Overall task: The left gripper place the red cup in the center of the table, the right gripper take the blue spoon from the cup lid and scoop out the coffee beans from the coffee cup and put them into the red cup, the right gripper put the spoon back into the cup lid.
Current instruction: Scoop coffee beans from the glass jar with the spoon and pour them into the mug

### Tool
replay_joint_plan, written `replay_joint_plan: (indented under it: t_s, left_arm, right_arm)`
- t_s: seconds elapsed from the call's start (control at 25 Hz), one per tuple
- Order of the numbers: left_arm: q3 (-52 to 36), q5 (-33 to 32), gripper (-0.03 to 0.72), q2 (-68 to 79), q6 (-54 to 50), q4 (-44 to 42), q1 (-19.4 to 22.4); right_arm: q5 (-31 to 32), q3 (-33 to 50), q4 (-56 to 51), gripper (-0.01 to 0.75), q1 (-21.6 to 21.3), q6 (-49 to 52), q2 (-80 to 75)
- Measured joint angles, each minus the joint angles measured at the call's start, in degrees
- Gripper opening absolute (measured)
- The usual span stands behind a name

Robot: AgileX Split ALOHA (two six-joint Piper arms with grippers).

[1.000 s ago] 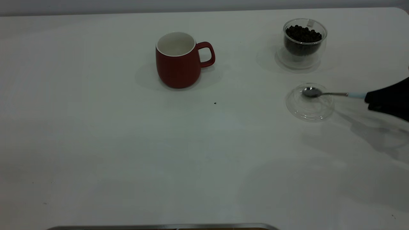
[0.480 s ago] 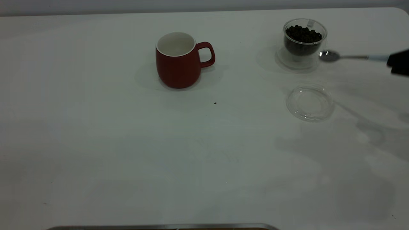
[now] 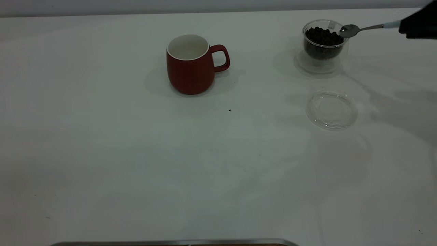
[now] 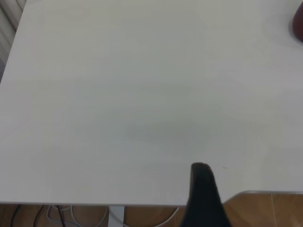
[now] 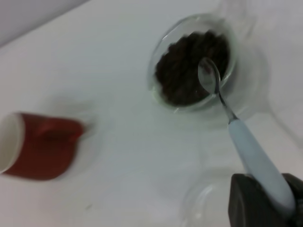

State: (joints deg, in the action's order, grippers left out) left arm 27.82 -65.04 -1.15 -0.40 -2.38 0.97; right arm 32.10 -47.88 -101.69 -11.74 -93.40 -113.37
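Right gripper [image 3: 414, 24] pinches the blue spoon [image 3: 365, 28] by its pale handle, high at the far right edge of the table [image 3: 136, 164].

Spoon bowl sits at the rim of the coffee cup [image 3: 322, 48], just over the coffee beans [image 3: 322, 36], and carries no beans that can be seen. Just in front of that cup, the cup lid [image 3: 331, 110] lies flat with nothing on it. Well apart to the left, the red cup [image 3: 191, 65] stands upright, handle toward the coffee cup, its white inside bare. Only 1 dark finger [image 4: 203, 198] of the left gripper shows, parked at the table's near edge; that gripper is open.
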Motion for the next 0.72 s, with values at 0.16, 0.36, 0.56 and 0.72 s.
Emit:
replay_joint_plan:
  t_s: [0.16,0.36,0.56,0.72]
  left_arm:
    - [0.0,0.0,0.587,0.0,0.0,0.0,0.0]
    - [0.0,0.0,0.587,0.0,0.0,0.0,0.0]
    - [0.0,0.0,0.587,0.0,0.0,0.0,0.0]
    - [0.0,0.0,0.587,0.0,0.0,0.0,0.0]
  right_arm:
    - [-5.0,-3.5,0.0,0.114,2.8,2.2,-0.9]
    - [-5.9,-6.8,0.0,0.114,3.3,4.9,-4.7]
    - [-6.0,-7.3,0.0,0.114,3.3,5.6,-6.5]
    - [-5.8,-7.4,0.0,0.114,3.5,6.1,-6.7]
